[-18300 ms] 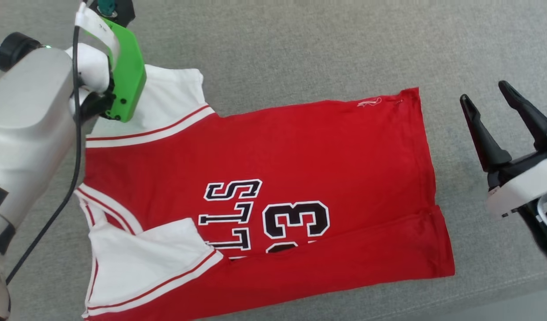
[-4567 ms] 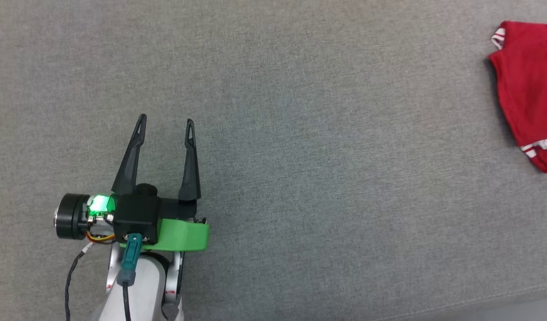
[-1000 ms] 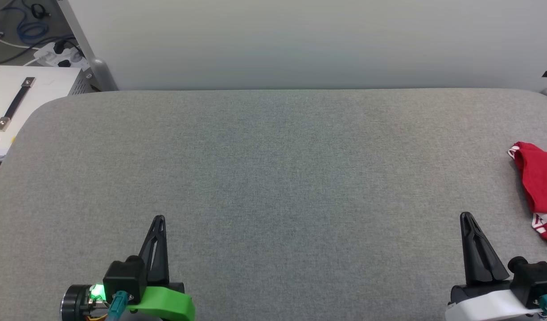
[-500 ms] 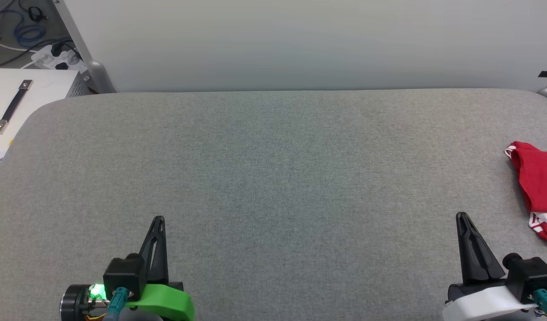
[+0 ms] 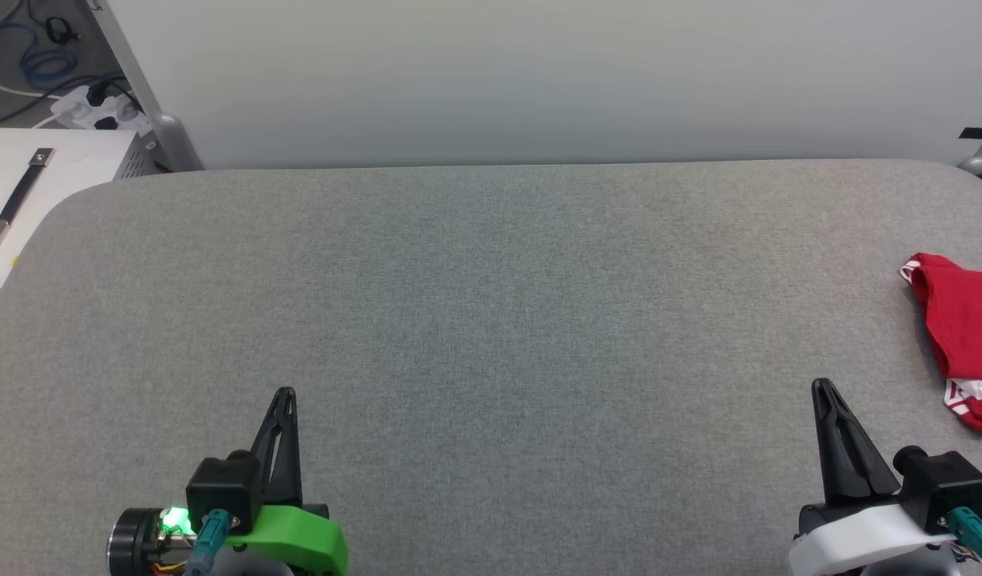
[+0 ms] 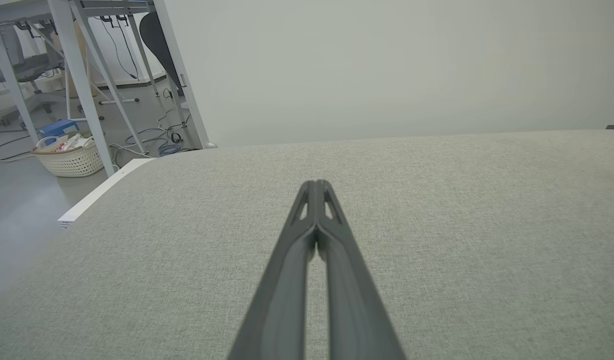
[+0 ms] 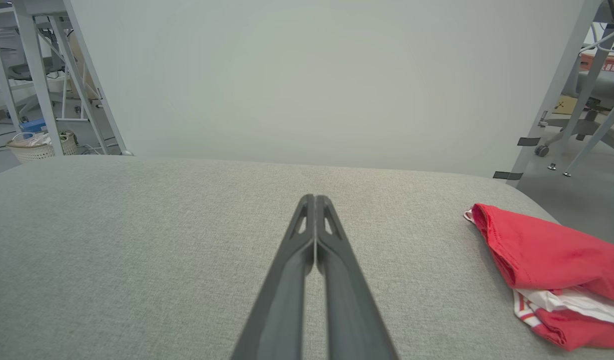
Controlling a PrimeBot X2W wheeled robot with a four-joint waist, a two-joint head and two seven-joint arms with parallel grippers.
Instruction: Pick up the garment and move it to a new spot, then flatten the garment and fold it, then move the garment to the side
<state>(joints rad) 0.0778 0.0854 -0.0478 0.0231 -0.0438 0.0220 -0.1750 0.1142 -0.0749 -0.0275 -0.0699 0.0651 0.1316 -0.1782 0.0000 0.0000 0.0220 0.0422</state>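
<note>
The garment lies folded into a small red bundle with striped trim at the table's far right edge; the right wrist view shows the garment to the right of my fingers, with white cloth peeking out below. My right gripper rests shut near the front right, a little to the left of the bundle and apart from it. My left gripper is shut at the front left, holding nothing. Both pairs of fingers press together, as with the left gripper and the right gripper in the wrist views.
The grey cloth-covered table stretches wide between the grippers. A pale wall stands behind it. A white box with a dark handle sits off the back left corner, and metal frame legs stand beyond.
The head view has drifted slightly, so the garment and box sit a little further left. Both grippers have moved and are now shut and still.
</note>
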